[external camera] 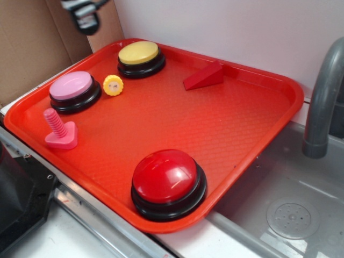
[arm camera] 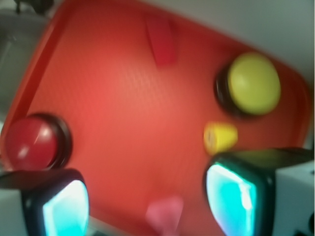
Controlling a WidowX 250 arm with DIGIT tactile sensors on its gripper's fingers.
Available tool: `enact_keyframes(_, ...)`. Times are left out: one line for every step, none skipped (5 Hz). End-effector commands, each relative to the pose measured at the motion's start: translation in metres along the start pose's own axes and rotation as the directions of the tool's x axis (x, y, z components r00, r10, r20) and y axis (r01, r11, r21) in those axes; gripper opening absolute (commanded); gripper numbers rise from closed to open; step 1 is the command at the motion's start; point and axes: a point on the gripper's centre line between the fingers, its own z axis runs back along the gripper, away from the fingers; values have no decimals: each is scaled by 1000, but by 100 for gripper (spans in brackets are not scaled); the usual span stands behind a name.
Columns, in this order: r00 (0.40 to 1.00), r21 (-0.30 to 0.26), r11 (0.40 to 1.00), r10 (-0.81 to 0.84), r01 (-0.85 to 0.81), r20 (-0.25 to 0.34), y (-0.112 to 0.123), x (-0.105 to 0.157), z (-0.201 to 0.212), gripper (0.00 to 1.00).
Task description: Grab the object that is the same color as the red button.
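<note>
Closest to the lens, the red button [external camera: 169,184] is sitting at the near edge of the red tray [external camera: 242,123]. Far across it, the small red wedge [external camera: 203,76] is lying near the back rim, right of the yellow-topped button [external camera: 141,57]. Spread and empty, the pincer [arm camera: 147,196] is hovering above the tray, well apart from the wedge.

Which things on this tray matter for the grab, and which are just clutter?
Job:
- red wedge block, the target
- red button, the colour reference

Clutter:
- yellow button
- pink button
- yellow gear
- pink bolt
- tray
- faucet
</note>
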Motion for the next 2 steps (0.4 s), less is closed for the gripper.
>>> enact_keyframes(991, 104, 989, -111, 103, 76, 15, 72, -55, 100)
enact_keyframes(984, 44, 989, -142, 138, 109, 16, 96, -90, 100)
